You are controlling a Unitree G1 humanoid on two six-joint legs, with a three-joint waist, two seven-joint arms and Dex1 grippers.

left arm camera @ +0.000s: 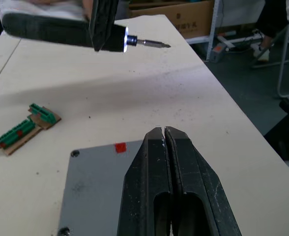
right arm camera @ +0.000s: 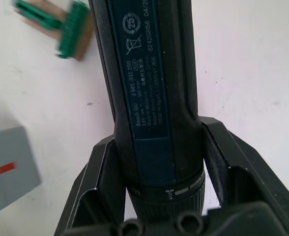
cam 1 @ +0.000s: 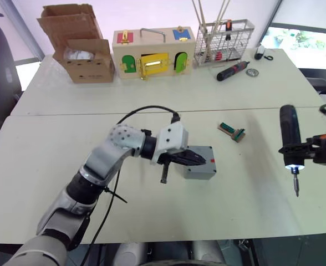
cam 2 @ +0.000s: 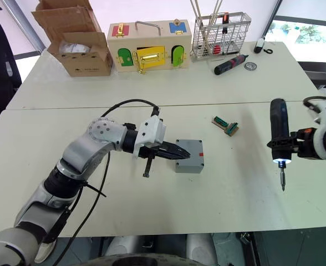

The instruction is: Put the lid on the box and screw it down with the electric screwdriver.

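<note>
a small square grey box is sitting on the white table near its middle, and it is showing a small red mark on its right-hand side. a flat grey lid is lying on top of the box, covering it, with dark screw holes showing at its corners. off to the right, well apart from the box, a thick black electric screwdriver is hanging upright in the air above the table, its tip glowing white and its metal bit pointing straight down, not touching anything below.
</note>
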